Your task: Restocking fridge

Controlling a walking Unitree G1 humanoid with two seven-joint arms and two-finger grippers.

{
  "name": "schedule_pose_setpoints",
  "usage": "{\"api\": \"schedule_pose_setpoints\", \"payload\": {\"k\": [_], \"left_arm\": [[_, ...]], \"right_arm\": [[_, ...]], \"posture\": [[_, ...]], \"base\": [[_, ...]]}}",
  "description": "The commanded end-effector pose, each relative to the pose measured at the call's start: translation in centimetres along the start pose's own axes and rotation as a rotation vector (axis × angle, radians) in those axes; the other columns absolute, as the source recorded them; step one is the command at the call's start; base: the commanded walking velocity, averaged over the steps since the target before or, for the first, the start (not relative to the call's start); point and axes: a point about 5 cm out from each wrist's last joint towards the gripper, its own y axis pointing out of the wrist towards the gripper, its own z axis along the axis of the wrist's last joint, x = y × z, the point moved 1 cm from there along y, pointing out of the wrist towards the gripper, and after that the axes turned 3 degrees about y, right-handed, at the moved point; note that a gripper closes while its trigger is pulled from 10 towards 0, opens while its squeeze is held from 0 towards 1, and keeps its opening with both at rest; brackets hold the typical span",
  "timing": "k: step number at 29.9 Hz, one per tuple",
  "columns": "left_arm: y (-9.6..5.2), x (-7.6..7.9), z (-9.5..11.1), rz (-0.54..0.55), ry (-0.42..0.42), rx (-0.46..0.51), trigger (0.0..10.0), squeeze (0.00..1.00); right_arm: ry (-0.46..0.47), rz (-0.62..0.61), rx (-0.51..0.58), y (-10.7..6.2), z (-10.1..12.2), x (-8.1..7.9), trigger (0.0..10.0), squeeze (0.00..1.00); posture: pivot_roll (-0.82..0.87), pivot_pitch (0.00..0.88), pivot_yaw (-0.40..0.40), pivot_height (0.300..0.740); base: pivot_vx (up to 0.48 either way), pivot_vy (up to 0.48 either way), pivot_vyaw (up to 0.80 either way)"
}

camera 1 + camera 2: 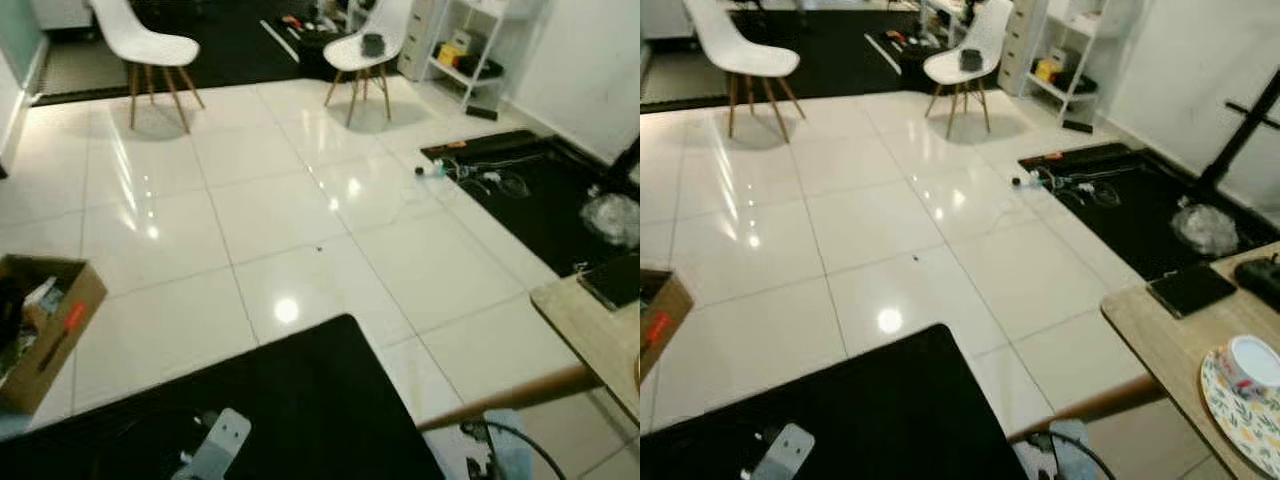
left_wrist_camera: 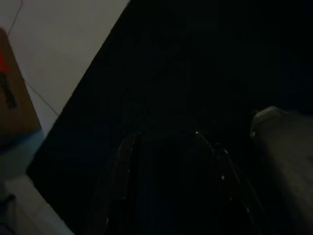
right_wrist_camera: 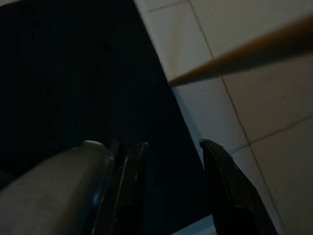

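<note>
- Left eye view looks down over a glossy white tiled floor [image 1: 260,200]; no fridge can be seen, so the robot seems to be between stations, walking or turning.
- Left hand [image 2: 168,161] hangs idle over a black mat [image 1: 300,400], fingers parted, holding nothing.
- Right hand [image 3: 171,171] hangs likewise, fingers apart and empty.
- A cardboard box [image 1: 45,330] of goods sits on the floor at the left, probably the stock.
- Next, likely: turn to the box and pick an item.
- A wooden desk [image 1: 1170,340] at the right carries a patterned plate [image 1: 1240,405]; two white chairs [image 1: 150,45] stand far off.
</note>
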Motion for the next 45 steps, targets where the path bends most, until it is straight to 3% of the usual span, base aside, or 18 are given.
{"api": "schedule_pose_setpoints", "payload": {"k": [1,45], "left_arm": [[-0.10,0.29,-0.32,-0.012,-0.001,-0.012,10.0,0.03],[-0.27,0.30,-1.00,-0.014,0.016,-0.033,10.0,0.04]], "right_arm": [[0.019,-0.015,-0.002,-0.07,-0.09,0.38,10.0,0.00],[0.022,-0.035,-0.026,-0.22,-0.67,0.76,10.0,0.00]], "posture": [[0.00,0.000,-0.064,0.740],[0.01,0.000,-0.058,0.740]], "base": [[0.000,0.000,-0.79],[0.000,0.000,-0.78]]}}
